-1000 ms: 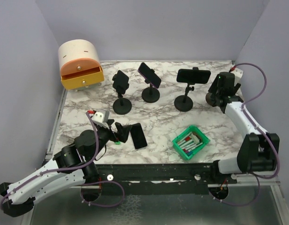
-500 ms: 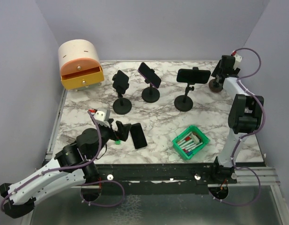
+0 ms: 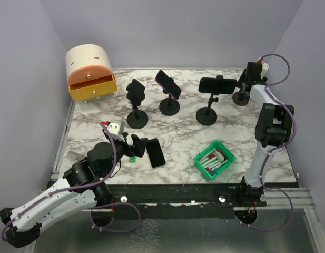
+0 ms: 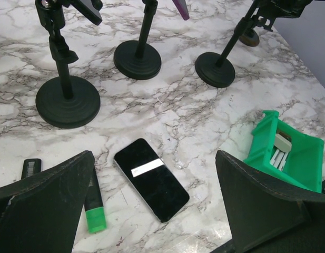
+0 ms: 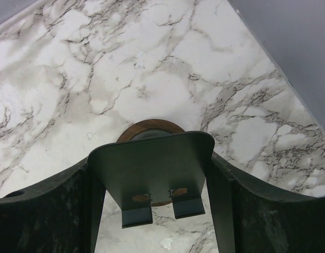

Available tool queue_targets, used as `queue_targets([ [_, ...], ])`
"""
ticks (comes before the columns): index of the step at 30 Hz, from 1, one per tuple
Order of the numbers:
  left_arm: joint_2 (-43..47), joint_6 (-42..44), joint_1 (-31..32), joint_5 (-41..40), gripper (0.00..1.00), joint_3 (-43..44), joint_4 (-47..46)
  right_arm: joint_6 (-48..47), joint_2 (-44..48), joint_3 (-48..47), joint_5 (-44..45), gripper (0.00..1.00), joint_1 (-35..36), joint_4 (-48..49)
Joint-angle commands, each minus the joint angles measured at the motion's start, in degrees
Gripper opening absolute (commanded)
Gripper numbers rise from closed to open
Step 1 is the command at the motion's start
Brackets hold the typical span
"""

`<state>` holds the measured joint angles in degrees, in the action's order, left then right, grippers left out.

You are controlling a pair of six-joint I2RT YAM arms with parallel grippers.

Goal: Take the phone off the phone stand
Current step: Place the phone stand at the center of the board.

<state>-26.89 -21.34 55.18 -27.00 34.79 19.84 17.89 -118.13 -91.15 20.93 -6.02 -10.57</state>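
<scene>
Left wrist view: black phone [image 4: 151,179] lies flat lower centre, screen up w/ white glare bar, left gripper [image 4: 153,158] wide apart; right gripper [image 5: 150,161] state can't tell.

Marbled table [image 3: 178,136], plain lilac walls [image 3: 178,31]

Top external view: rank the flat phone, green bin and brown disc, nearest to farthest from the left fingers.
1. The flat phone, just right of the left fingers.
2. The green bin, near right.
3. The brown disc, far right corner.
</scene>
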Motion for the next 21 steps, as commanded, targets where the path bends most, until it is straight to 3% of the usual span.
queue_targets([
  [1,0.89,0.70,-0.27,1.36,0.98,-0.69,-0.76,0.46,-1.13,-1.73,-1.26,0.52,-0.34,-2.76],
  [7,1.02,0.69,-0.25,1.25,0.98,-0.75,-0.69,1.00,-0.37,-1.76,-0.74,0.75,-0.34,-4.29],
  [12,1.51,0.60,-0.25,1.34,0.98,-0.69,-0.68,0.90,1.50,-1.88,-0.28,0.88,-0.51,-5.57],
  [21,2.81,0.69,-0.25,1.79,0.99,-0.86,-0.77,1.82,4.48,-2.93,-3.62,0.99,-0.67,-7.94],
])
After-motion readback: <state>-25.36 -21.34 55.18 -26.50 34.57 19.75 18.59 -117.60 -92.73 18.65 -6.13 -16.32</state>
